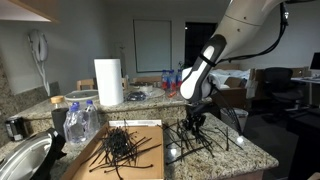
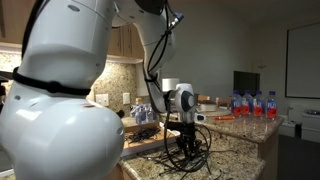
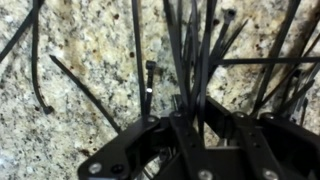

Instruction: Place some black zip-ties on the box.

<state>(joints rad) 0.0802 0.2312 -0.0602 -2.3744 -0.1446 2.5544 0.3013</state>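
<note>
gripper low over the granite counter, off to the side of the box, not above it; jaws look clamped on a bunch of black zip-ties, the ties fanning out below the fingers like spider legs with tips on or just above the stone; in the wrist view the gripper comes in from the bottom edge and the black zip-ties run up out of the gap between the fingers, several strands bunched tight together, so grip reads as closed on them though the finger pads are hidden by the dark housing; counter underneath, with loose ties lying flat and apart from the bunch; in an exterior view the gripper points straight down at the counter and the black zip-ties splay beneath it; the box is a flat brown cardboard piece lying on the counter beside the gripper; a heap of ties sits on its middle, strands sticking out in all directions; paper towel roll upright behind the box; clear water bottles just beside the box's far corner; metal bowl at the counter edge near the frame corner; water bottles in a row at the back, also seen as water bottles with blue caps
</note>
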